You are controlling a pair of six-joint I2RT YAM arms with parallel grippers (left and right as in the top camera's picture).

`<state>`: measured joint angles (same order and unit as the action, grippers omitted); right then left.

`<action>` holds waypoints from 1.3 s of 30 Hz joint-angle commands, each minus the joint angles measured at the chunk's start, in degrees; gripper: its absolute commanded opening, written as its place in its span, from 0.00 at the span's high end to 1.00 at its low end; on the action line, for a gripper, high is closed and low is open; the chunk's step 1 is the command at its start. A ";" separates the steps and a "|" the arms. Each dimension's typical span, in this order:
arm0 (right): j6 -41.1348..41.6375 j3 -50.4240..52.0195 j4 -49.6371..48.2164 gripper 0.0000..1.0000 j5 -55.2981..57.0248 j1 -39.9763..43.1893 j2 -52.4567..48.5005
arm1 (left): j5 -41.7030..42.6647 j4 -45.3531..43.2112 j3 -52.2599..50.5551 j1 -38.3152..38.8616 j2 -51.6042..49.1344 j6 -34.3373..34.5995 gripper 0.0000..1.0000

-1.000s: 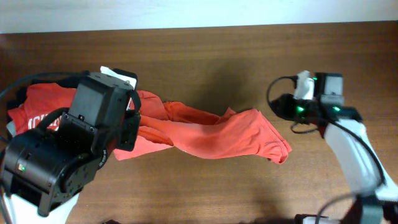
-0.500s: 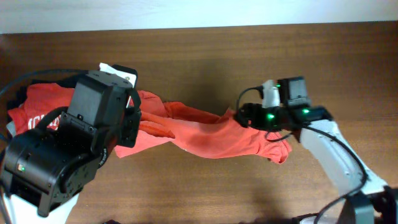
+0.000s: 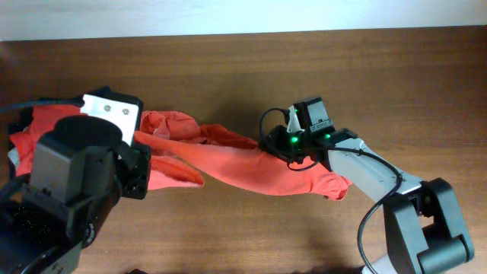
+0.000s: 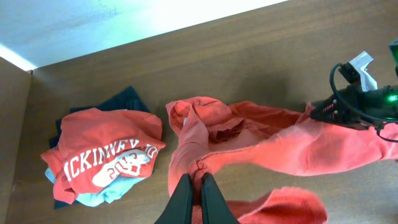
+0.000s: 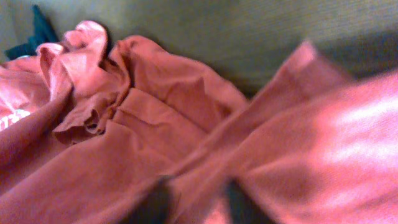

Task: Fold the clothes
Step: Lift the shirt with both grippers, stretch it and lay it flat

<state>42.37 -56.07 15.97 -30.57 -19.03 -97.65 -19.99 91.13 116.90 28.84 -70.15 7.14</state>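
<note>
The clothes (image 3: 236, 164), one orange-red T-shirt, lie twisted and stretched across the middle of the table. In the left wrist view my left gripper (image 4: 196, 186) is shut on a bunched fold of the clothes (image 4: 323, 146) near their left end; from overhead the arm's body hides that grip. My right gripper (image 3: 274, 143) sits on the shirt's upper edge right of centre. Its wrist view is blurred, but its two dark fingers (image 5: 155, 199) stand close together with a ridge of the clothes (image 5: 155, 93) between them, not yet pinched.
A folded pile sits at the table's left end: a red shirt with white "MCKINNEY" print (image 4: 102, 155) on top of pale blue (image 4: 102, 196) and navy (image 4: 127, 99) garments. The same red shirt (image 3: 46, 129) shows overhead beside my left arm. A pale wall borders the far edge.
My right arm swung left from the table's right side onto the shirt, and its jaws, still partly open, are closing on fabric. The left arm lifted the shirt's left part slightly.
</note>
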 commanded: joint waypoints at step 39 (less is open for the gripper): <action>-19.56 -32.35 44.76 0.96 34.29 16.48 50.64 | -3.48 -8.41 32.39 -0.13 -2.03 -9.77 1.00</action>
<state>23.55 -87.94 58.67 -1.23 -3.09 -46.28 -16.95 82.00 148.59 28.91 -69.73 -1.50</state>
